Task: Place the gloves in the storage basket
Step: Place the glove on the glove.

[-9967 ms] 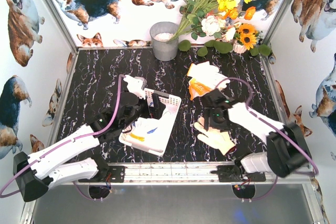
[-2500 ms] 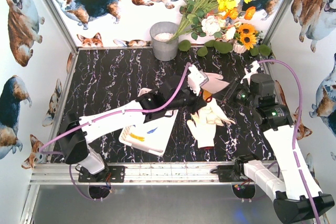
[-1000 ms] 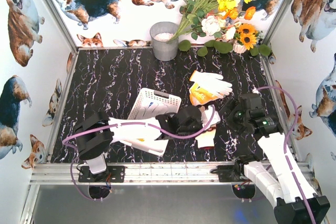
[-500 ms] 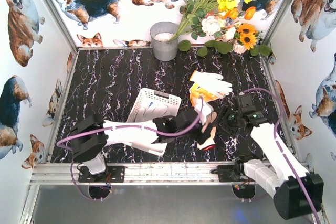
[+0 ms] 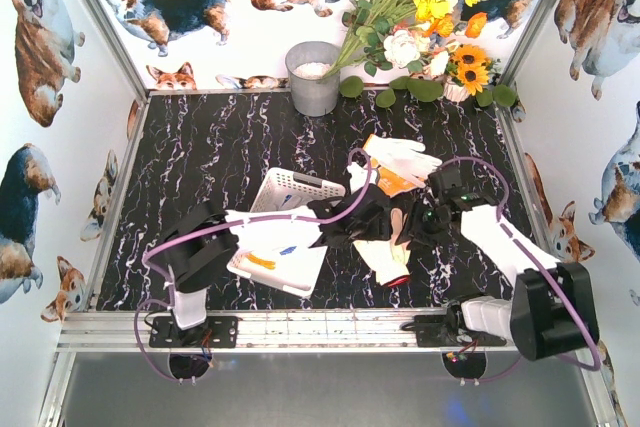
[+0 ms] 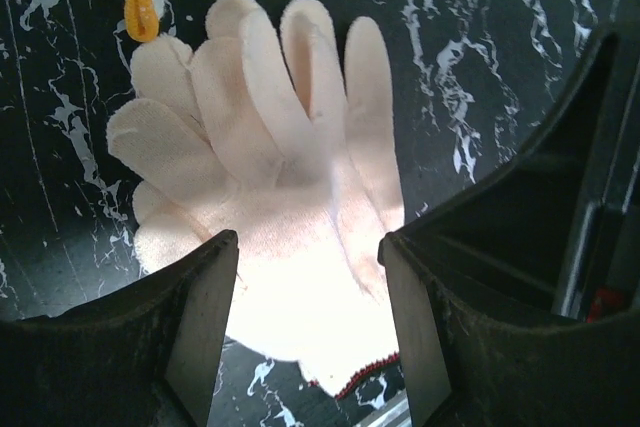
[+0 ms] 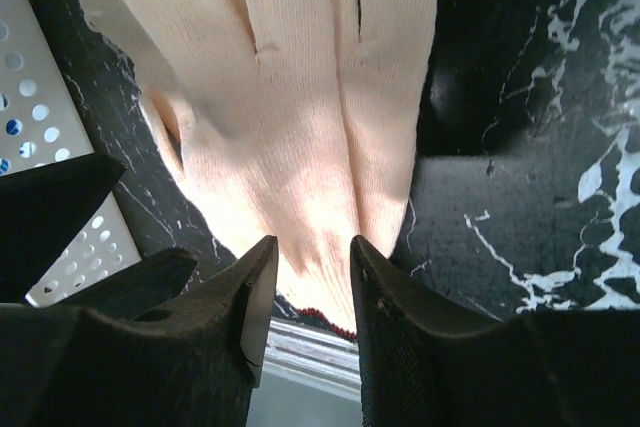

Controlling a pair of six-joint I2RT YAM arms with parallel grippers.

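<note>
Two cream knit red-cuffed gloves lie overlapped on the black marbled worktop (image 5: 200, 157), just to the right of the storage basket (image 5: 295, 187), with their fingers pointing toward the back wall. Both arms converge on them. The left arm reaches across the front of the basket, probably because the gloves lie on the right arm's side of the basket.

The left end effector (image 6: 305, 252) hangs over the gloves' palms with its jaws about half open, both over the fabric. This looks like a stance for closing on the bulk of the fabric rather than on a single finger.

The right end effector (image 7: 312, 252) sits above the cuff end with its jaws drawn narrow and cream knit showing in the gap. They only hover over the fabric and do not pinch a fold yet.

The basket sits tilted on the worktop. It already holds two basket gloves (image 5: 272, 255), one trimmed orange-yellow and one blue, so part of the task looks done. Beyond the two end effectors, white orange-cuffed gloves (image 5: 405, 159) lie on the worktop and are not yet collected.

With two end effectors this close over two limp gloves, they risk knocking each other. If only one of them grips, the fabric may also bunch.
</note>
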